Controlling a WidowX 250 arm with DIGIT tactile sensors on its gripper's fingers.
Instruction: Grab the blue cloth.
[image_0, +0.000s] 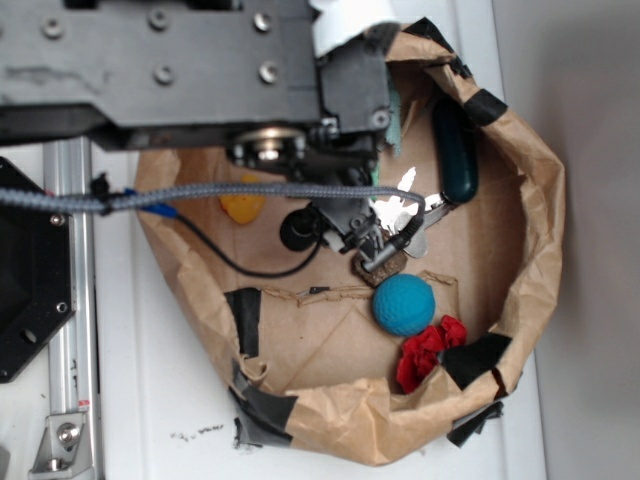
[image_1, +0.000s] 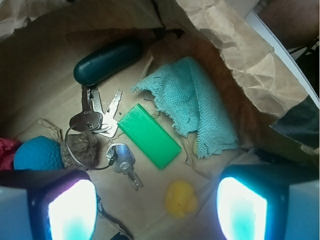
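From the exterior view I see the black arm covering part of the crumpled brown paper bin. On the wrist view my gripper hangs wide open, empty, above the frayed teal-blue terry cloth, which lies close to the green rectangular block.

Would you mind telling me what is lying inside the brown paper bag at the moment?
Inside the paper bag: the blue cloth, a green block, keys, a dark teal case, a blue ball, a yellow toy, a red scrap. Anything beneath the cloth is hidden.
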